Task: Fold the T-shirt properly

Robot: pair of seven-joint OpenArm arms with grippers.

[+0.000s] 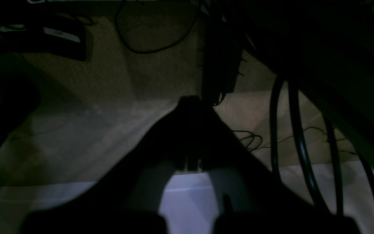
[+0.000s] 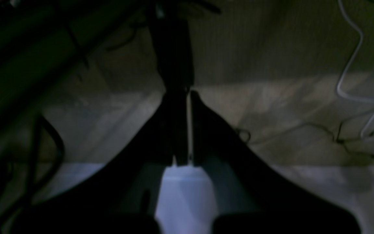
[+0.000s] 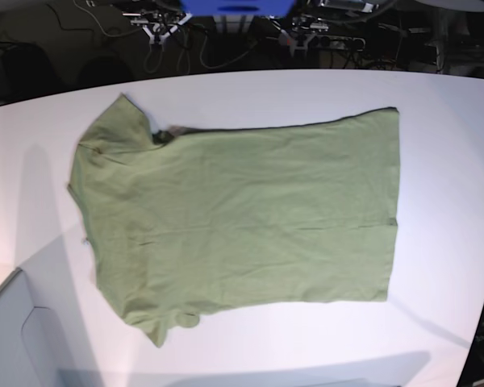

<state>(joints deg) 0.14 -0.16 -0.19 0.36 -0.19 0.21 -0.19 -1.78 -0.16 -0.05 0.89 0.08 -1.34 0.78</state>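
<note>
The olive-green T-shirt (image 3: pixel 242 218) lies spread flat on the white table (image 3: pixel 444 89), collar and sleeves toward the left, hem toward the right. Both arms show at the top edge of the base view. In the left wrist view my left gripper (image 1: pixel 191 101) is a dark silhouette with its fingers pressed together, holding nothing, over the table edge (image 1: pixel 187 198). My right gripper (image 2: pixel 188 95) looks the same in the right wrist view, shut and empty, with only a sliver of light between its fingers. No cloth appears in either wrist view.
Beyond the table edge both wrist views show dim carpet with black cables (image 1: pixel 299 136), and the right one also a white cable (image 2: pixel 349 74). Behind the table's far side stand a blue box (image 3: pixel 238 8) and tangled equipment (image 3: pixel 319 28). A grey panel (image 3: pixel 4 339) sits at the near left corner.
</note>
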